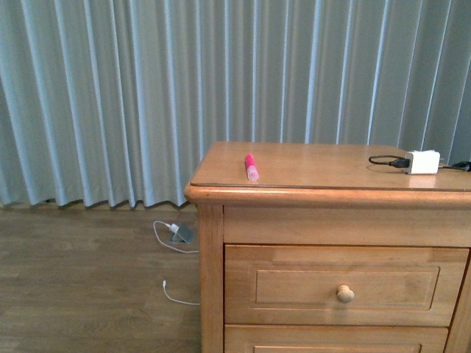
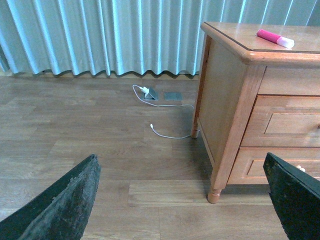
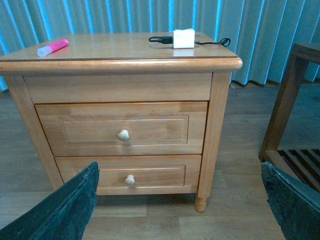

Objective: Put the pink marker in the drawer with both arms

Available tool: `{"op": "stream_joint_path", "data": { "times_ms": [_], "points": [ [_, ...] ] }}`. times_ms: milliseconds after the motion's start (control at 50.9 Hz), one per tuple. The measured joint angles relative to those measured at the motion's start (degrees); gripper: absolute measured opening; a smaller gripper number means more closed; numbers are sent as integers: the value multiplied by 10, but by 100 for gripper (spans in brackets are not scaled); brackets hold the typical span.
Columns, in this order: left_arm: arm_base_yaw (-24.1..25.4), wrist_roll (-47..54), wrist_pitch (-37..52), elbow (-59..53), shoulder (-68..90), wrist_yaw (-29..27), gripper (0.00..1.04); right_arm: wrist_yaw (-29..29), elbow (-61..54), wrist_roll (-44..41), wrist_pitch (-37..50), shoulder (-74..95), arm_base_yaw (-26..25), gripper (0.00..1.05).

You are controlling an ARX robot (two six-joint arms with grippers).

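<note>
The pink marker [image 1: 251,168] lies on top of the wooden chest near its front left corner, pale cap toward the front. It also shows in the left wrist view [image 2: 275,38] and the right wrist view [image 3: 52,47]. The drawer [image 1: 294,283] is the topmost one; it is closed and has a round pale knob [image 3: 123,135]. My left gripper [image 2: 180,165] hangs open over the floor to the left of the chest, holding nothing. My right gripper [image 3: 179,167] is open in front of the chest, low and some way back from it. Neither arm shows in the front view.
A white charger block [image 1: 422,162] with a black cable sits on the chest's right side. A white cable [image 2: 165,132] lies on the floor left of the chest. A second drawer [image 3: 150,175] sits below. Another wooden frame [image 3: 287,100] stands to the right. Curtains hang behind.
</note>
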Motion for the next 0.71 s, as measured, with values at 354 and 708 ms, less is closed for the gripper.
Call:
{"op": "stream_joint_path", "data": {
  "times_ms": [354,708],
  "points": [
    [0,0,0,0,0,0,99,0,0,0,0,0,0,96],
    [0,0,0,0,0,0,99,0,0,0,0,0,0,96]
  ]
}}
